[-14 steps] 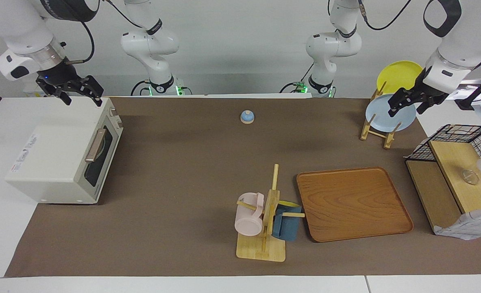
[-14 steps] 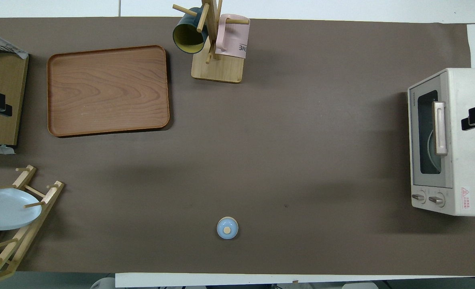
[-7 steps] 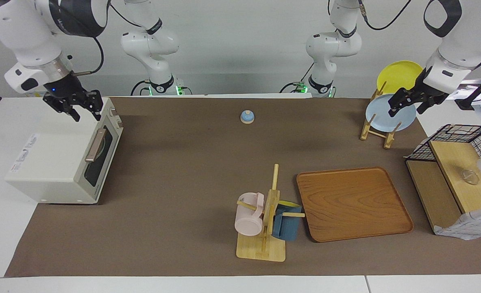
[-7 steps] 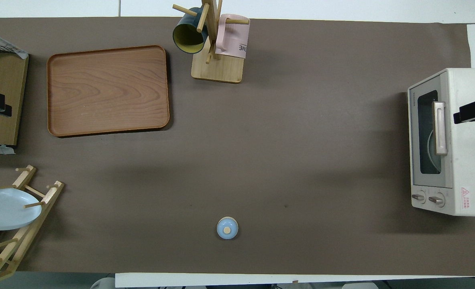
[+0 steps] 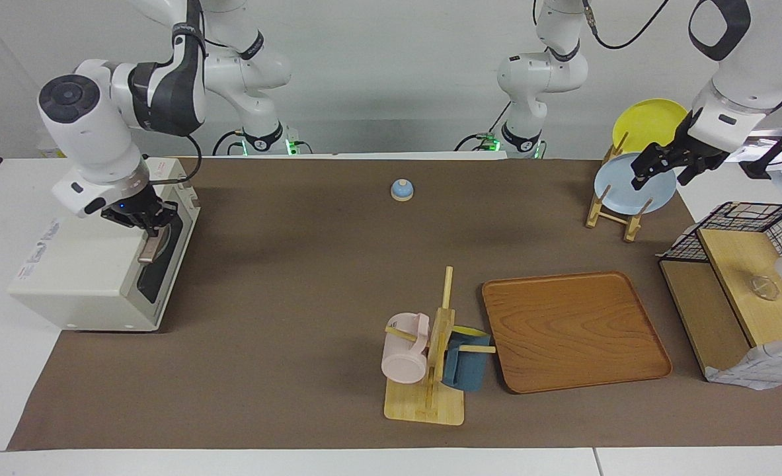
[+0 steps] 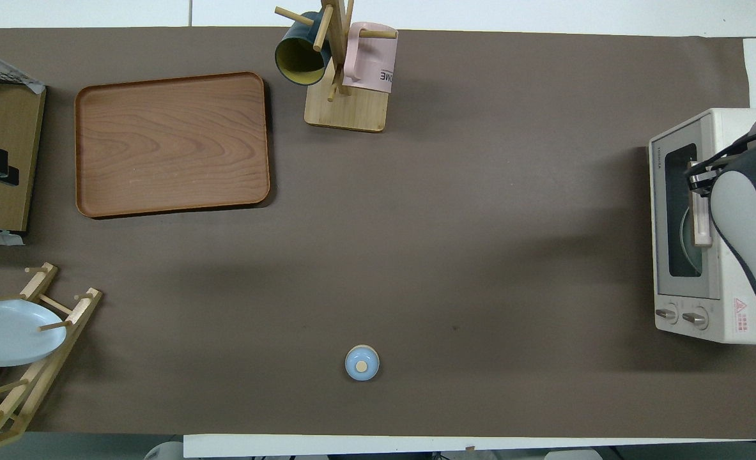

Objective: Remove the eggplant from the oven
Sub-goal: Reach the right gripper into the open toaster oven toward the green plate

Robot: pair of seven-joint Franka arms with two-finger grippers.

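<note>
Two arms, one working. Oven (image 5: 86, 264) sits at about 9 o'clock in the facing view, at the right arm's end of the tabletop (image 5: 298, 277), with its door (image 5: 159, 271) turned toward the tabletop's middle, the 3 o'clock direction of that view. Door is shut. The dark glass shows only a pale curved edge inside. Eggplant is not visible in either view; judging by the task, it lies inside the oven, hidden by the glass. Right hand (image 5: 147, 223) is down on the 6 o'clock half of the bar handle (image 5: 149, 248), wrist angled over the oven's top front edge. That is a sensible place to be, since the door must swing down before anything inside can be reached. Whether it is clamped on the bar or only set against it, I cannot tell; in the overhead view the forearm covers most of it. Gripping near one end rather than at the centre may twist the door a little on the pull, and the light oven could slide if the pull runs level rather than along the hinge arc. Left hand (image 5: 662, 170) waits with its jaws spread wide and empty over the blue plate (image 5: 628, 195) in the plate rack (image 5: 612, 215), at about 2 o'clock, well apart from the oven. Open brown mat lies in front of the door, room for it to drop.
</note>
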